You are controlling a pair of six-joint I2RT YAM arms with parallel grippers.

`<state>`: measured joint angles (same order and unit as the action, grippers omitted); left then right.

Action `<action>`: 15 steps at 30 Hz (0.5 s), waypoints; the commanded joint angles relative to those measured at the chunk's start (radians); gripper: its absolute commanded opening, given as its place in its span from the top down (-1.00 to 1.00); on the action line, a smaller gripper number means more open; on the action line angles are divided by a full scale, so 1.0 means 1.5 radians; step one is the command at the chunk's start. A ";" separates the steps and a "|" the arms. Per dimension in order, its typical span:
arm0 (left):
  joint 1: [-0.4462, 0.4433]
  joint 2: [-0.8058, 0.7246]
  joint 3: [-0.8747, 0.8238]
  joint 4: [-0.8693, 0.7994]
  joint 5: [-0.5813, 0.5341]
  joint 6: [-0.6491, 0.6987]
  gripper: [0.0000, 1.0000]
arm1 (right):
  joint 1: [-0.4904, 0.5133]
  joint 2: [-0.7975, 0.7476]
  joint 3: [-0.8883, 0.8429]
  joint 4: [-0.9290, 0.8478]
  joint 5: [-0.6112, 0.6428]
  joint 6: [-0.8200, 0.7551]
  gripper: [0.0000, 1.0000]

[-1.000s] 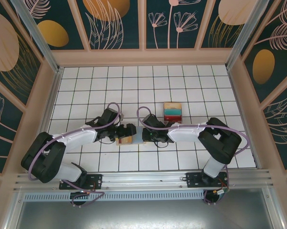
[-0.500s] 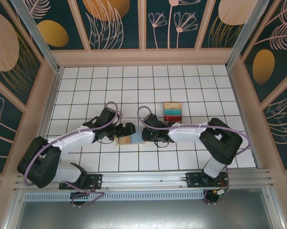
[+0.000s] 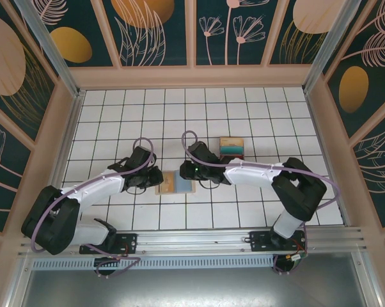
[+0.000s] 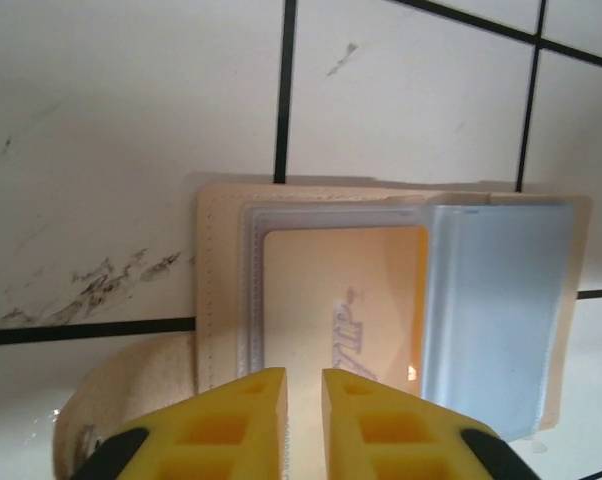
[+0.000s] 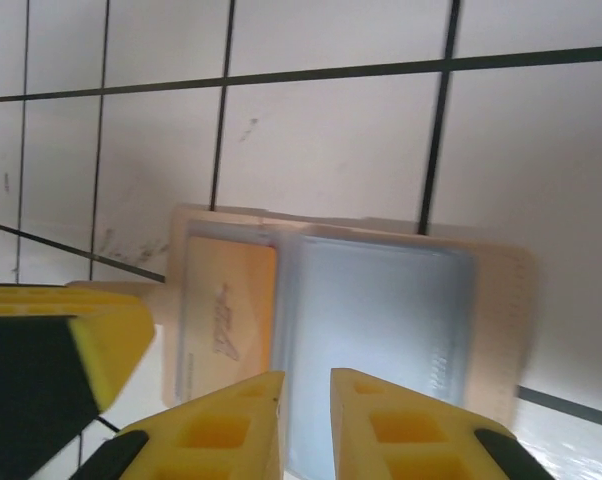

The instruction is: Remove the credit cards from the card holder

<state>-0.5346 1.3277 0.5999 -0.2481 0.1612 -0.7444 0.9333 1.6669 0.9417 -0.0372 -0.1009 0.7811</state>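
Narrowly open, both jaws hover empty above the open card holder (image 3: 174, 184).

Tiled bench (image 3: 263, 109) in a panelled booth.
White tiles, dark grout; teal floral walls (image 3: 173, 48) in pale wood frames.

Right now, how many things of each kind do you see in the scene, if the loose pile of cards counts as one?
card holder: 1
cards in the holder: 2 (cream card, light blue card)
pile of cards: 1
grippers: 2 (left gripper, right gripper)
Total: 6
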 commanded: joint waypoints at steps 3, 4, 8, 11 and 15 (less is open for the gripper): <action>0.003 0.023 -0.021 0.022 0.016 -0.001 0.67 | 0.008 0.046 0.028 0.032 -0.062 0.016 0.65; 0.003 0.029 -0.023 0.023 0.016 -0.001 0.67 | 0.009 0.054 0.030 0.034 -0.068 0.018 0.65; 0.003 0.041 -0.028 0.032 0.022 -0.001 0.68 | 0.009 0.071 0.032 0.037 -0.081 0.023 0.66; 0.003 0.048 -0.032 0.044 0.039 -0.001 0.68 | 0.009 0.081 0.035 0.039 -0.088 0.026 0.67; 0.003 0.058 -0.035 0.057 0.056 -0.005 0.69 | 0.009 0.092 0.042 0.037 -0.097 0.027 0.67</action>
<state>-0.5346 1.3964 0.5678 -0.1837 0.2111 -0.7448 0.9398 1.7889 0.9672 -0.0025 -0.2192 0.8040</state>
